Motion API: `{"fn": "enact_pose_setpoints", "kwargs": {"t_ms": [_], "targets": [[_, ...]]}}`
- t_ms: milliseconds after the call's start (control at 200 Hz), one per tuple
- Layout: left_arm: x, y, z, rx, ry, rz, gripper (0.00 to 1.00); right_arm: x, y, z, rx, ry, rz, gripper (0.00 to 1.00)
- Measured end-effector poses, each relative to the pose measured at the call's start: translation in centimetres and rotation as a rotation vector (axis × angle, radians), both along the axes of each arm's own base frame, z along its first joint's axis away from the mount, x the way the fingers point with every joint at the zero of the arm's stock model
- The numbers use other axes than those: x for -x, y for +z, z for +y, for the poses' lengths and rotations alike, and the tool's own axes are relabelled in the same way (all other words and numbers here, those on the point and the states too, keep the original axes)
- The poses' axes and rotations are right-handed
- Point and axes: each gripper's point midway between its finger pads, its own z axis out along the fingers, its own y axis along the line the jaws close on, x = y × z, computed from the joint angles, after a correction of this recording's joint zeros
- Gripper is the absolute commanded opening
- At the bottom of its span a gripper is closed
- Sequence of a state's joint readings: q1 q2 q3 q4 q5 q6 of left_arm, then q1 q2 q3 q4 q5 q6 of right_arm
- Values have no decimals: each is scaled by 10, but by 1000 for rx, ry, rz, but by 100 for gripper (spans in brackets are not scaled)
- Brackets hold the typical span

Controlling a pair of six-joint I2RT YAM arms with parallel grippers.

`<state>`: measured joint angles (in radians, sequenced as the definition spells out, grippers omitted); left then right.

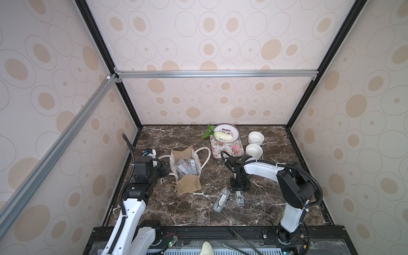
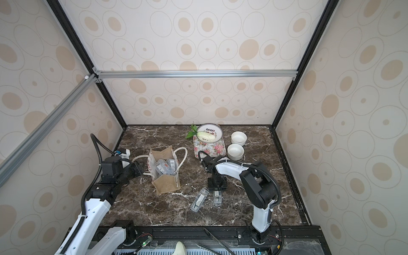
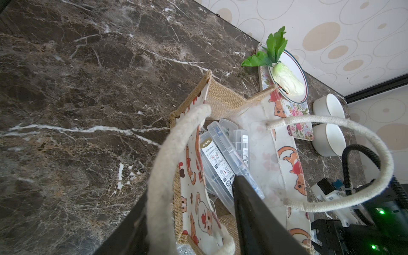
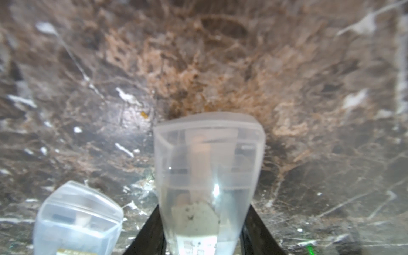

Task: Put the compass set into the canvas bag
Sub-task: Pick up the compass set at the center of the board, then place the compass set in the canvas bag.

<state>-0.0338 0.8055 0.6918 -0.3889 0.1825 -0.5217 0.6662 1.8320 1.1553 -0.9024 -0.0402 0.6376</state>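
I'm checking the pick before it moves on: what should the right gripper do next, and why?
Probably lift it straight up. The right gripper appears closed on both sides of the clear plastic compass case lying on the dark marble table, and the tan burlap canvas bag stands open.

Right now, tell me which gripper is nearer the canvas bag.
Left. The left gripper straddles the canvas bag's side wall, one finger inside its mouth. The right gripper stands well apart on the bag's opposite side, jaws against a clear compass case.

Clear compass case (image 4: pixel 207 176) — blurred, lower end off the frame
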Motion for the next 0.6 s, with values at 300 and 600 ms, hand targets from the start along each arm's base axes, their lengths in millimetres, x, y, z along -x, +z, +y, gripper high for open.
{"fn": "enact_pose_setpoints", "kwargs": {"t_ms": [300,600], "targets": [[0,0,0,2,1,1,50,-59,114,13,-42,47,-289,41],[0,0,0,8,5,2,50,-100,264,108,-267,248,-653,42]]}}
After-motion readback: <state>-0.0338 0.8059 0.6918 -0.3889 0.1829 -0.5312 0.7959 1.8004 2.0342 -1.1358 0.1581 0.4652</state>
